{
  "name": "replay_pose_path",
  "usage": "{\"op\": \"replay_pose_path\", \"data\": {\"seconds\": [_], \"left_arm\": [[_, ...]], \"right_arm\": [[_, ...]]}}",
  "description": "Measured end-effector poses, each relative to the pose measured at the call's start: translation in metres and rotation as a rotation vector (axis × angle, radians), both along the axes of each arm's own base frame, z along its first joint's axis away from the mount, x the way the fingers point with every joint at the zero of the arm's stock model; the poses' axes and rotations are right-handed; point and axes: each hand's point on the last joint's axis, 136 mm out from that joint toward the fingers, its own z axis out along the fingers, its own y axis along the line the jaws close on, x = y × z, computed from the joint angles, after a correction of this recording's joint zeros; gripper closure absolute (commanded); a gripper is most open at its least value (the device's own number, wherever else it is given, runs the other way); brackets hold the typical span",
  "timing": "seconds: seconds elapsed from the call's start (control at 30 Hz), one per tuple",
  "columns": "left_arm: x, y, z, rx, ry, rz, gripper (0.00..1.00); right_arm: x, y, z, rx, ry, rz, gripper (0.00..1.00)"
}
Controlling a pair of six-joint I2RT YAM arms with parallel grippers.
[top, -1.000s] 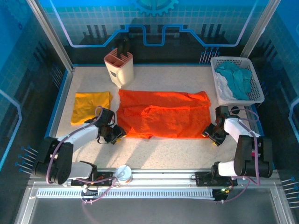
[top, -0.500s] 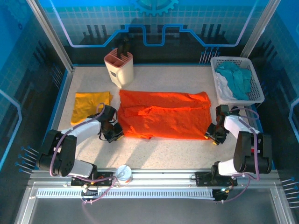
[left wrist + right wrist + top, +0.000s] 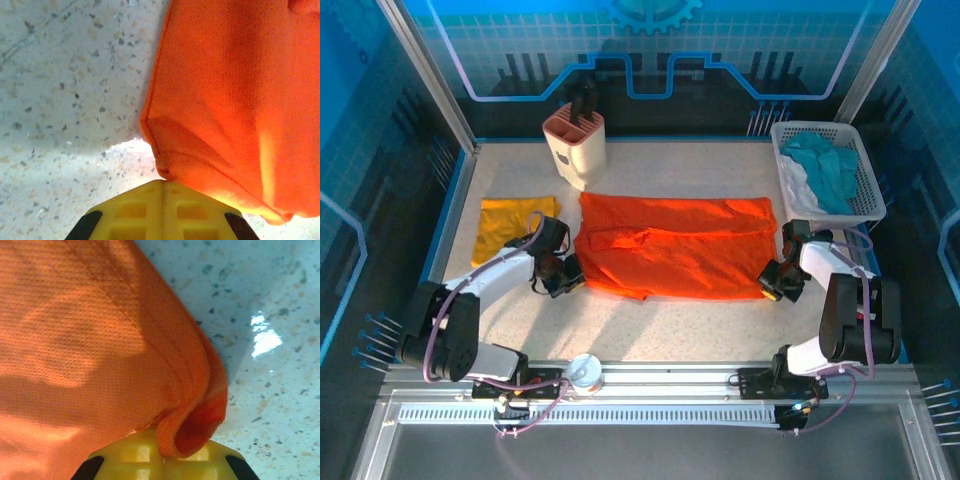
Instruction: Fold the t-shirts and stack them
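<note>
Orange tee [image 3: 675, 247] lies spread on tabletop [image 3: 670, 330], just in front of holder [image 3: 575, 145]. L claw [image 3: 563, 275] pinched shut on its near corner at holder end, R claw [image 3: 772, 283] shut on hem at opp. end. Yellow tee [image 3: 510, 228] sits folded, front-left of holder.

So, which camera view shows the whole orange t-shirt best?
The top external view: the orange t-shirt lies spread on the table, its outline nearly all visible. The left wrist view shows a close-up of one corner at the shut left gripper; the right wrist view shows a curled edge pinched in the right gripper.
</note>
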Motion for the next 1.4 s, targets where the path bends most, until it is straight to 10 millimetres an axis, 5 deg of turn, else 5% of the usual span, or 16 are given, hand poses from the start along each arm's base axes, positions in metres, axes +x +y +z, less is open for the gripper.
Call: {"op": "replay_pose_path", "data": {"seconds": [0.33, 0.4, 0.47, 0.7, 0.97, 1.17, 1.4], "left_arm": [[0.021, -0.013, 0.039, -0.062, -0.083, -0.027, 0.99], [0.020, -0.014, 0.038, -0.063, -0.081, -0.038, 0.71], [0.016, -0.013, 0.033, -0.061, -0.070, -0.044, 0.56], [-0.020, -0.009, -0.002, -0.049, 0.040, -0.047, 0.46], [-0.006, -0.015, -0.014, -0.061, 0.014, -0.031, 0.57], [0.007, -0.018, -0.017, -0.067, -0.022, -0.013, 0.98], [0.018, -0.023, -0.002, -0.078, -0.040, -0.015, 1.00]], "right_arm": [[0.061, 0.011, 0.025, 0.083, -0.200, 0.012, 1.00], [0.066, 0.012, 0.026, 0.090, -0.215, 0.014, 1.00], [0.066, 0.012, 0.024, 0.093, -0.211, 0.014, 1.00], [0.067, 0.013, 0.016, 0.102, -0.196, 0.015, 1.00], [0.068, 0.015, 0.013, 0.114, -0.202, 0.017, 1.00], [0.064, 0.016, 0.010, 0.115, -0.195, 0.017, 1.00], [0.067, 0.017, 0.014, 0.125, -0.197, 0.012, 1.00]]}}
